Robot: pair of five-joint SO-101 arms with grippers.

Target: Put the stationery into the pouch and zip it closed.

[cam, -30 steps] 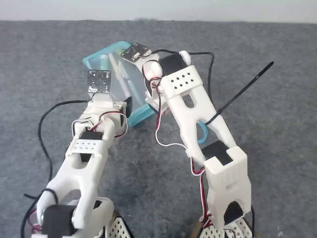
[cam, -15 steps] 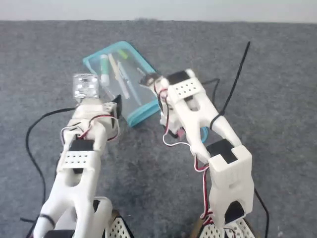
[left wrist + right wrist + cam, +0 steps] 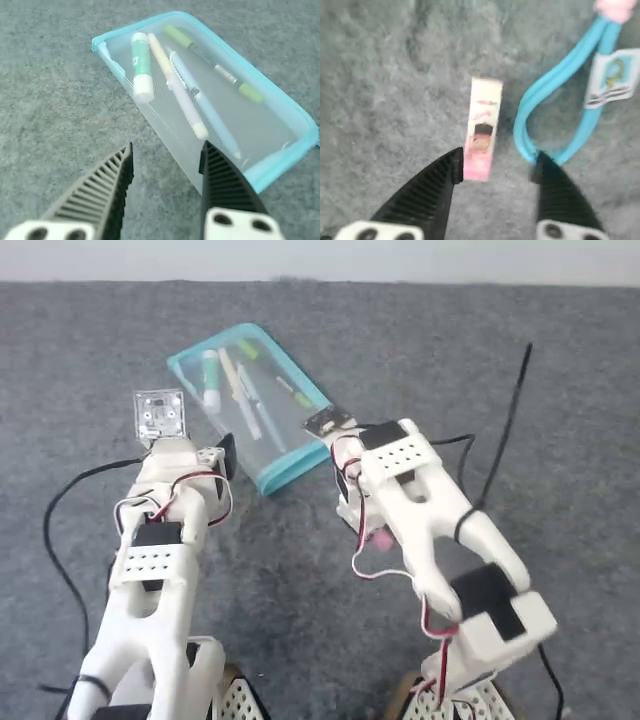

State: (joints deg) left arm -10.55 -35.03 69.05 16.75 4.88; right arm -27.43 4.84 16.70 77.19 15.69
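On the grey counter (image 3: 560, 390), a clear pouch (image 3: 282, 432) with a teal rim is lying flat, holding a glue stick (image 3: 141, 67) and several pens. Beside its long side the left pincer (image 3: 167, 146) is hanging open, gripping nothing. Nearer the arms' bases, the right pincer (image 3: 498, 155) is also hanging open and empty over a small pink and white piece (image 3: 482, 135), likely an eraser, lying outside the pouch with a blue loop cord (image 3: 540, 115) curling just beside it.

One right fingertip is sitting over that cord, so a squeeze is risking catching the cord too, or flicking the flat piece away. Whether the zip is open is not showing; if shut, the piece is going nowhere. A nudge from the left pincer may send the light pouch sliding.

Bare counter is spreading to either side of the pouch, while the far edge is running not far behind it. Black cables (image 3: 58, 515) are trailing beside both arms, which are standing close together.
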